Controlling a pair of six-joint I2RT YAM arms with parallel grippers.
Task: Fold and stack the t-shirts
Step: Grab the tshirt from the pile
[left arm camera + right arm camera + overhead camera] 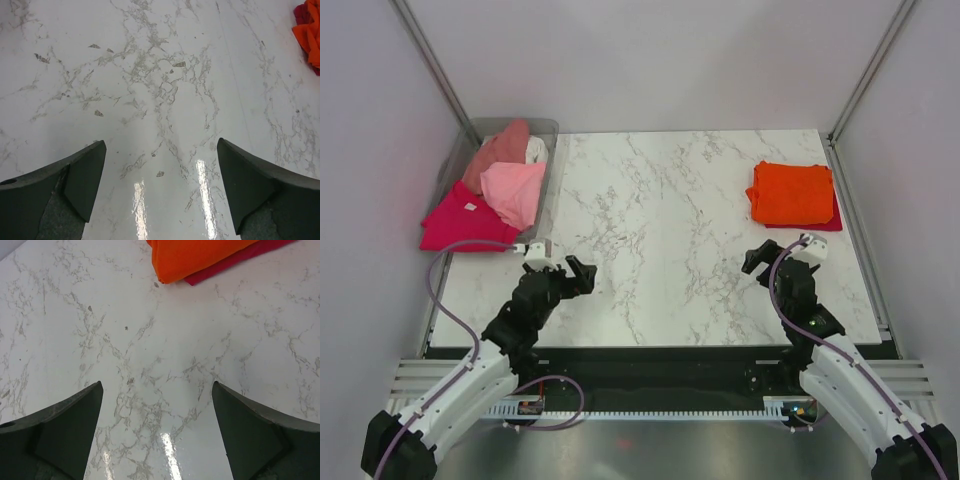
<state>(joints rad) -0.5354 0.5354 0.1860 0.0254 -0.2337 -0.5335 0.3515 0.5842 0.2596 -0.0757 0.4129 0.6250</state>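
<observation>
A folded bright orange t-shirt (791,191) lies on a folded crimson t-shirt (832,222) at the table's far right; both show at the top of the right wrist view, the orange (200,255) over the crimson (235,262). Another crimson t-shirt (460,220) hangs out of the clear bin (552,150) at the far left, with light pink (515,190), salmon (498,150) and white (536,150) t-shirts piled inside. My left gripper (577,272) is open and empty above bare marble (160,145). My right gripper (760,255) is open and empty, below the orange stack.
The marble table (670,240) is fenced by metal posts and white walls. The table's right edge (865,260) runs close to the stack. A purple cable (440,290) loops beside the left arm.
</observation>
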